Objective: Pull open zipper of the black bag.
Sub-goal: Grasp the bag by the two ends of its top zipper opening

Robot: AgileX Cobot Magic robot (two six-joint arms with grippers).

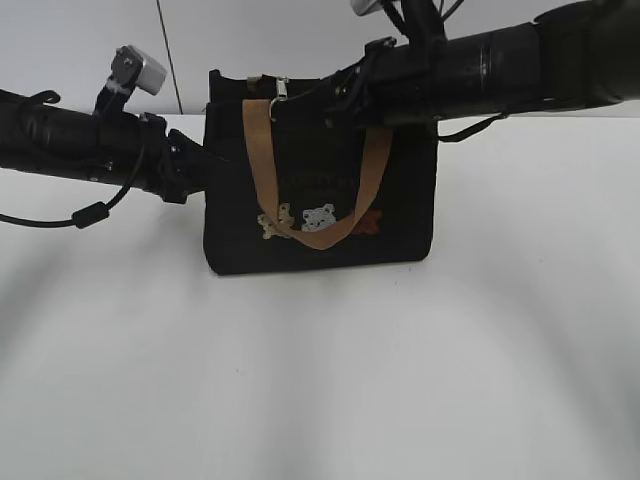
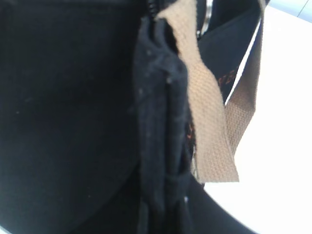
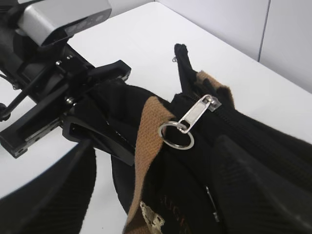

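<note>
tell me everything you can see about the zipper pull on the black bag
The zipper pull is a small, flat, silver metal tab with a round split ring on its free end. It sits on the dark zip line along the top of the black bag, near the bag's left end, and slants down over the front edge so that the ring rests beside a tan handle strap. Neither gripper holds it; the right gripper's dark fingers stand spread on either side, just short of it.
</note>
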